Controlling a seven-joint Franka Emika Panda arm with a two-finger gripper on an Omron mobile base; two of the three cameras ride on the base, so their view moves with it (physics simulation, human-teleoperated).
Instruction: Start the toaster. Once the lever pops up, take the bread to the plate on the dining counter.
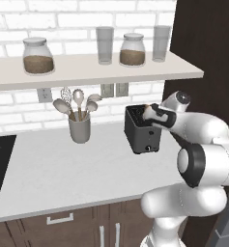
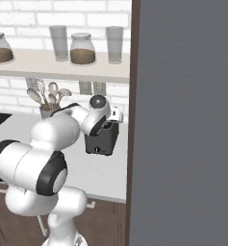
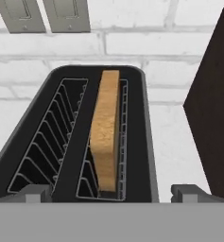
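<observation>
The tool (image 3: pixel 111 193) hangs directly above the toaster (image 1: pixel 142 128) with its jaws spread wide and nothing between them; its two dark fingertips (image 3: pixel 35 192) straddle the near end of the toaster's top. The bread (image 3: pixel 105 132) stands upright on edge in one of the toaster's two slots, its top edge rising above the slot's wire guides, while the slot beside it is vacant. The toaster sits on the white surface (image 1: pixel 53 169), close to the dark cabinet panel (image 3: pixel 212 104) on one side, with the grey utensil cup (image 1: pixel 79 128) well apart on the other side.

Risks from here (judged, not observed):
- A descent with the jaws off-centre could strike the wire guides or the toaster rim, shifting the toaster.
- Closing across the slice's ends instead of its flat faces could crumble or drop it.
- The dark cabinet panel close to the toaster leaves little room for swing.
</observation>
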